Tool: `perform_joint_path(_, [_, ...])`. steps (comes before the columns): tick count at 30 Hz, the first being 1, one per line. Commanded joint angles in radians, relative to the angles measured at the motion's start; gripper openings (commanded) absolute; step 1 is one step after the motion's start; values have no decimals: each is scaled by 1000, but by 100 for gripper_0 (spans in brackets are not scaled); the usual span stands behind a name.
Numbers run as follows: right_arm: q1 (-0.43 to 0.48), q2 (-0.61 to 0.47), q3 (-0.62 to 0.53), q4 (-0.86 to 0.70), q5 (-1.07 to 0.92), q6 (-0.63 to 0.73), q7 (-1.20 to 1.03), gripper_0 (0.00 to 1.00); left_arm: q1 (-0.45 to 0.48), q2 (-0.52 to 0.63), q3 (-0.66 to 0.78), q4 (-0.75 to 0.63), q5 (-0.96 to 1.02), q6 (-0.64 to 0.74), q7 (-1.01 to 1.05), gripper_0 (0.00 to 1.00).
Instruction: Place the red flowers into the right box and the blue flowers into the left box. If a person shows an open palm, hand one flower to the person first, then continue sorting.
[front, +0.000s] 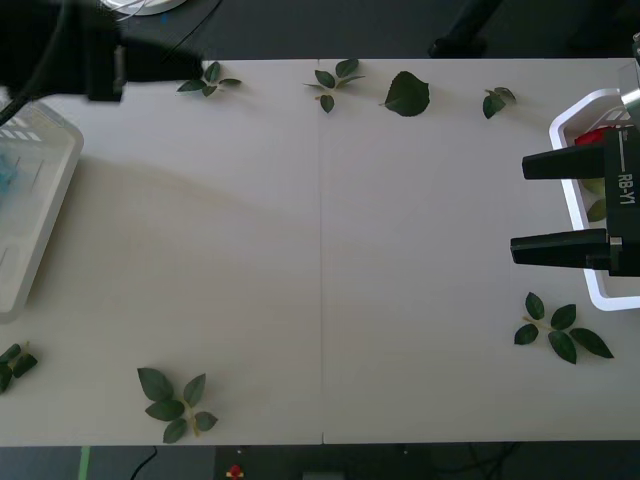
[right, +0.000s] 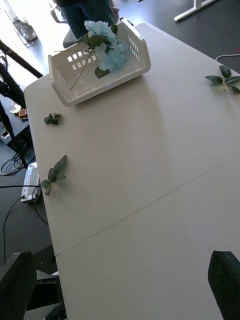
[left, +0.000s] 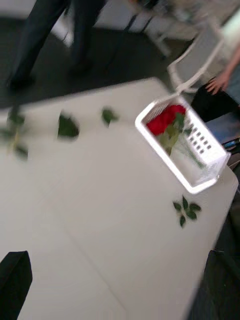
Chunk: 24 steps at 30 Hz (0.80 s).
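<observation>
**Flowers sorted into both trays, both tools empty**

Right tool at the counter's right edge, black fingers spread wide apart, nothing between them, pointing inward over the bare white counter just in front of the right box, a white rectangular tray with a thin bright raised rim. Inside that tray, the red flowers, deep-red blooms bunched at one end with green stems and leaves trailing toward the other; in the front view, only a red sliver behind the right arm.

Left tool raised near the far-left corner, seen in the front view as a dark arm mass above the left box. In the left wrist view, two black fingertips at opposite corners, well apart, holding nothing.

Left box, a cream-white plastic tray with a wide sloped rim and small slots, at the counter's left edge. Within it the blue flowers, fluffy pale-blue clusters piled toward one end, thin stems and a few green leaves lying across the tray floor.

Loose green leaf sprigs scattered on the counter: three plus a single broad leaf along the far edge, one near the right box, one at the near-left, another at the left edge. Seam down the counter's middle.

Beyond the right box, a person's hand, not touching anything on the counter.
</observation>
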Motion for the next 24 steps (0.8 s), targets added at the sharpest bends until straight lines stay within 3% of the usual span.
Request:
perform_joint_path(1, [2,17,-1,-6,-11,0,15,100,37,121,13,-110,-16,87,48,100])
perform_joint_path(5, [2,17,-1,-6,-11,0,15,100,51,210,-46,-169,-25,100,110,100])
perform_joint_path(8, [2,17,-1,-6,-11,0,15,100,69,273,-113,-187,-35,11,117,100])
perform_joint_path(15, [2,17,-1,-6,-11,0,15,100,172,455,-319,-198,-97,-425,25,100])
perform_joint_path(24, [2,17,-1,-6,-11,0,15,100,203,483,-362,-203,-157,-472,5,100])
